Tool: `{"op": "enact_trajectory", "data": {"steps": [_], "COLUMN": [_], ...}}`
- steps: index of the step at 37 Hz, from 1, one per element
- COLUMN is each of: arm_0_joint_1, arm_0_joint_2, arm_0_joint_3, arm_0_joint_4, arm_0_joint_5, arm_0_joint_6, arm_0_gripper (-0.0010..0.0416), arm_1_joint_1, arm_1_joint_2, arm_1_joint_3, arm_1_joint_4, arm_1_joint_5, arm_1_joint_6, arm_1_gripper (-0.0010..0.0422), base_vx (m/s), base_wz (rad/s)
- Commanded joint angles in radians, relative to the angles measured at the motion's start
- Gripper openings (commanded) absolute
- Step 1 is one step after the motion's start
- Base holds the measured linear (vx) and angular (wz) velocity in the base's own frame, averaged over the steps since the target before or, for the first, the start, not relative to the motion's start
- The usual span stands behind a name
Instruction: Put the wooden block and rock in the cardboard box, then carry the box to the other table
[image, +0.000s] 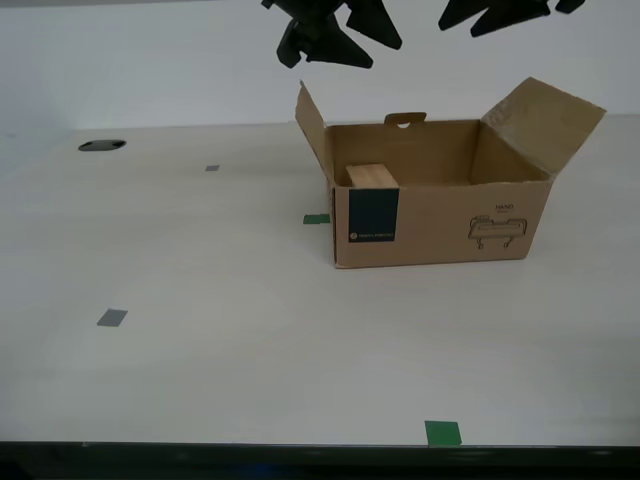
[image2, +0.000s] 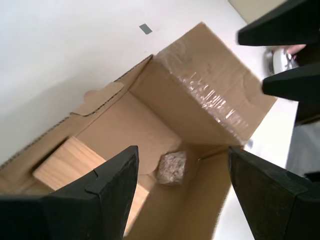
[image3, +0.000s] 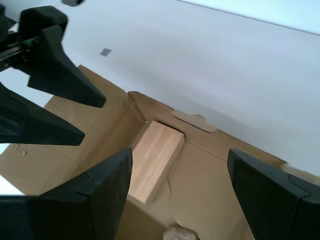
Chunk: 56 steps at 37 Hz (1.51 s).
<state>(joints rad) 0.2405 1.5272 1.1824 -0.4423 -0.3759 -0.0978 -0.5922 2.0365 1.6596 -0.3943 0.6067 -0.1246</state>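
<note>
The brown corrugated cardboard box (image: 440, 205) stands open on the smooth off-white desk (image: 200, 300), right of centre in the exterior view. Inside lie the pale tan wooden block (image2: 67, 162) and the small pinkish-beige rough rock (image2: 172, 168). My second hand (image2: 182, 185) and my first hand (image3: 180, 192) hover above the box, both spread wide and empty. The navy label's (image: 373, 215) writing is too small to read.

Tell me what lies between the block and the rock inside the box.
Only bare box floor; the second wrist view shows block and rock apart.
</note>
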Motion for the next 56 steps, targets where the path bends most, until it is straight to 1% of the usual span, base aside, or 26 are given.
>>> {"op": "enact_trajectory", "data": {"steps": [1,5,7,11,14,18,21,27,32,34,37,39,42,44,47,51,53,56], "arm_0_joint_1": [0.0,0.0,0.0,-0.002,-0.008,-0.028,-0.047,-0.1,-0.152,-0.174,-0.206,-0.225,-0.249,-0.264,-0.279,-0.282,-0.282,-0.282], "arm_0_joint_2": [-0.001,-0.001,-0.001,-0.001,-0.001,-0.001,-0.001,-0.001,-0.001,-0.001,-0.001,-0.001,-0.001,-0.001,-0.001,-0.001,-0.001,-0.001], "arm_0_joint_3": [0.069,0.145,0.18,0.243,0.292,0.352,0.401,0.489,0.538,0.549,0.561,0.561,0.547,0.538,0.52,0.495,0.48,0.452], "arm_0_joint_4": [-0.088,-0.174,-0.204,-0.253,-0.285,-0.322,-0.358,-0.449,-0.511,-0.534,-0.575,-0.593,-0.599,-0.608,-0.616,-0.618,-0.618,-0.619], "arm_0_joint_5": [0.037,0.058,0.069,0.102,0.124,0.127,0.128,0.129,0.129,0.129,0.129,0.129,0.129,0.129,0.129,0.129,0.129,0.129], "arm_0_joint_6": [0.001,0.001,0.0,-0.001,-0.002,-0.002,-0.002,-0.004,-0.017,-0.019,-0.026,-0.039,-0.046,-0.052,-0.055,-0.06,-0.061,-0.062], "arm_0_gripper": [0.0263,0.0279,0.0288,0.0314,0.033,0.0347,0.0356,0.036,0.0353,0.035,0.035,0.0352,0.0356,0.0357,0.0359,0.0362,0.0365,0.0371], "arm_1_joint_1": [0.002,0.003,0.003,0.003,0.003,0.003,0.003,0.004,0.005,0.005,0.006,0.008,0.011,0.014,0.018,0.021,0.022,0.023], "arm_1_joint_2": [-0.002,-0.002,-0.002,-0.002,-0.002,-0.002,-0.002,-0.002,-0.007,-0.008,-0.015,-0.017,-0.023,-0.027,-0.032,-0.042,-0.05,-0.067], "arm_1_joint_3": [0.037,0.097,0.128,0.2,0.254,0.322,0.372,0.448,0.469,0.468,0.468,0.468,0.466,0.466,0.466,0.466,0.465,0.463], "arm_1_joint_4": [-0.037,-0.105,-0.138,-0.219,-0.272,-0.335,-0.379,-0.443,-0.475,-0.489,-0.526,-0.549,-0.577,-0.583,-0.593,-0.621,-0.635,-0.655], "arm_1_joint_5": [0.003,0.0,-0.009,-0.058,-0.09,-0.13,-0.147,-0.15,-0.15,-0.15,-0.151,-0.154,-0.16,-0.171,-0.208,-0.286,-0.315,-0.345], "arm_1_joint_6": [-0.024,-0.024,-0.022,-0.015,0.019,0.044,0.055,0.056,0.029,0.016,0.017,0.02,0.022,0.024,0.023,0.023,0.023,0.024], "arm_1_gripper": [0.0236,0.0236,0.0236,0.0236,0.0236,0.0236,0.0236,0.0236,0.0236,0.0236,0.0236,0.0236,0.0236,0.0236,0.0236,0.0236,0.0236,0.0236], "base_vx": [0.0,0.0,0.0,0.0,0.0,0.0,0.0,0.0,0.0,0.0,0.0,0.0,0.0,0.0,0.0,0.0,0.0,0.0], "base_wz": [0.0,0.0,0.0,0.0,0.0,0.0,0.0,0.0,0.0,0.0,0.0,0.0,0.0,0.0,0.0,0.0,0.0,0.0]}}
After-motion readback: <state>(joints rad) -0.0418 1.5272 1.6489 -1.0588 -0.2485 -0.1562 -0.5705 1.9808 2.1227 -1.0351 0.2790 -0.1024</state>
